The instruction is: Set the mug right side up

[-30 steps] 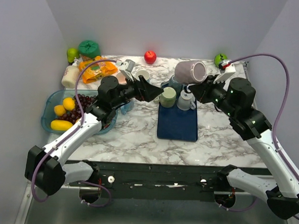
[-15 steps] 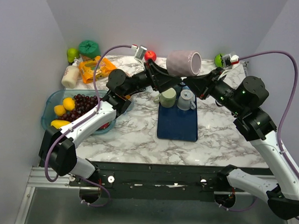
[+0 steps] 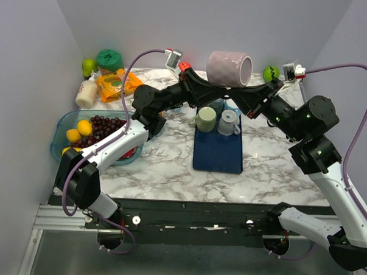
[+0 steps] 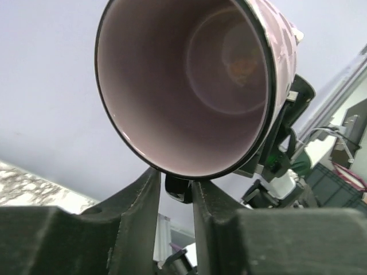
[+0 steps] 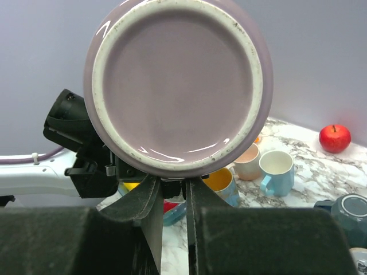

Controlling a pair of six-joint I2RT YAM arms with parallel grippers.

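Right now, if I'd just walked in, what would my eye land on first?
A pink mug hangs on its side high above the back of the table, the left arm's fingers and the right arm's fingers meeting beneath it. Under it a green mug and a grey mug stand on a dark blue mat; a bowl of grapes sits at the left.

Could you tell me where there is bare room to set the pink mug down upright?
The near half of the blue mat is bare for the pink mug, in front of the green mug and grey mug. The marble right of the mat is open, as is the strip between mat and fruit bowl. The back left, around the orange bag, is crowded.
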